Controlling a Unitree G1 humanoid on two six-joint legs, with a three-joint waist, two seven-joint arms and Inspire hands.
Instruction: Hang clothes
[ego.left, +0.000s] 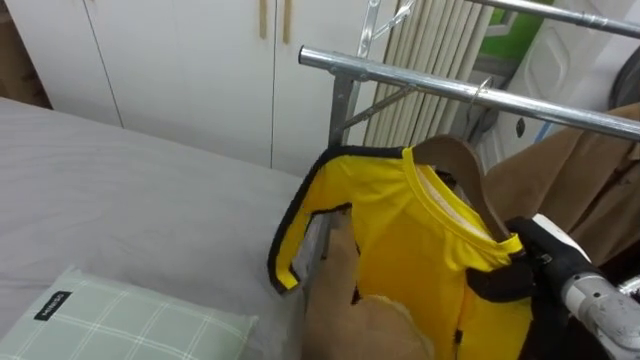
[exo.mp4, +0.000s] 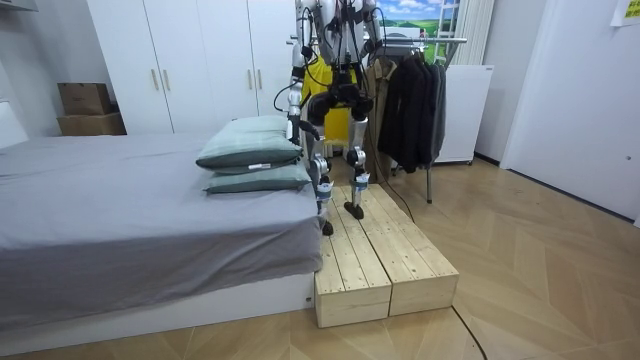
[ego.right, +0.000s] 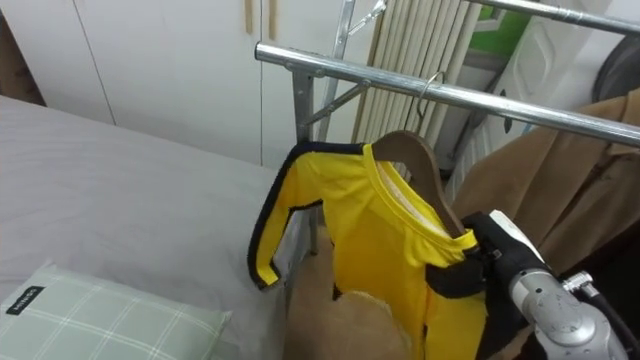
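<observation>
Left eye view, count: one yellow shirt (ego.left: 400, 240), one wooden hanger (ego.left: 462, 165), one rail (ego.left: 420, 82), one checked pillow (ego.left: 120, 320).
Shirt look: bright yellow, with black trim along the sleeve edge and shoulder and a ribbed yellow collar.
Shirt place: draped on the hanger just under the rail, with the hanger's hook up at the rail.
Right hand (ego.left: 532, 262): at the shirt's shoulder by the hanger's end; black fingers visible, pinched shut on the cloth.
Writing: small black label (ego.left: 52, 305) on the pillow, white print too small to read.
Right eye view, count: one upper bar (ego.right: 560, 12) beyond the rail, one brown coat (ego.right: 545, 180) hanging just beside the shirt.
Room view, count: two pillows (exo.mp4: 250, 145) stacked on one bed (exo.mp4: 120, 210), two cardboard boxes (exo.mp4: 85, 108), one wooden platform (exo.mp4: 390, 260).
Stance: standing on the platform beside the bed, facing the rail, with yellow showing past the torso.
Hung clothes: several dark garments (exo.mp4: 410, 100) toward the room view's right.
</observation>
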